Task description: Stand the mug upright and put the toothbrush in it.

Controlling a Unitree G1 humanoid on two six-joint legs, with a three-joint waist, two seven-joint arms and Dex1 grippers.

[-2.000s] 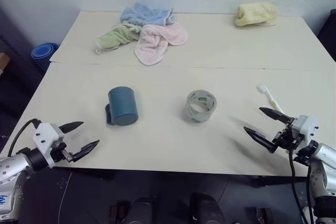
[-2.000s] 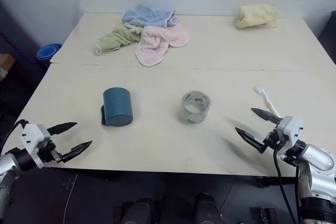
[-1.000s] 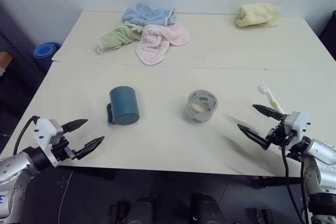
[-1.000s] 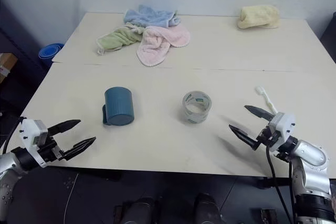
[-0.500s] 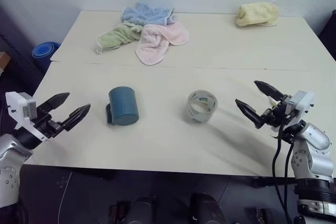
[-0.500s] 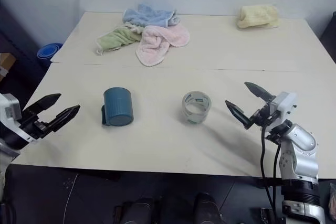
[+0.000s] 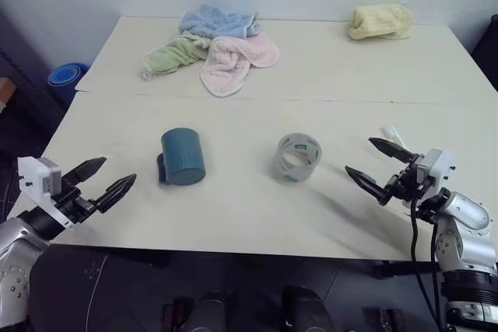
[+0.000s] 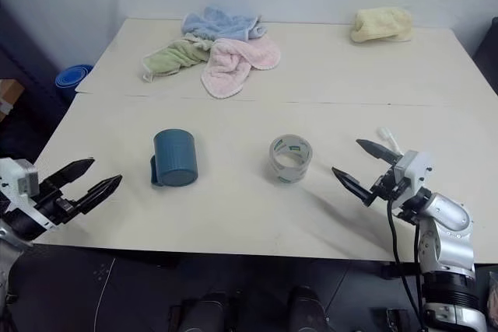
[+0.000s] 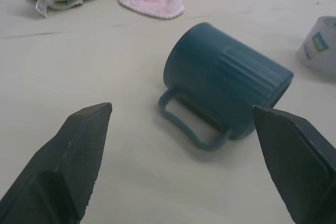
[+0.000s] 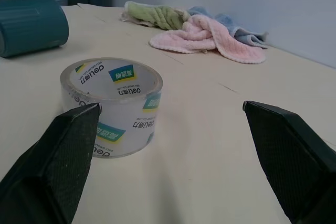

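The dark teal-blue ribbed cylindrical mug point(image 7: 183, 157) lies on its side on the cream table point(image 7: 233, 215), its handle flat against the surface on the side toward the left gripper point(image 7: 101, 183), whose jaws stand wide apart and empty. It looks rigid and fairly light; a hold across the body or rim seems surer than the thin handle. The slim white plastic toothbrush point(image 7: 391, 134) lies just behind the right gripper point(image 7: 377, 164), also open and empty. It is probably light, smooth and low-lying, best pinched mid-handle.

Even soft light, faint shadows, sharp
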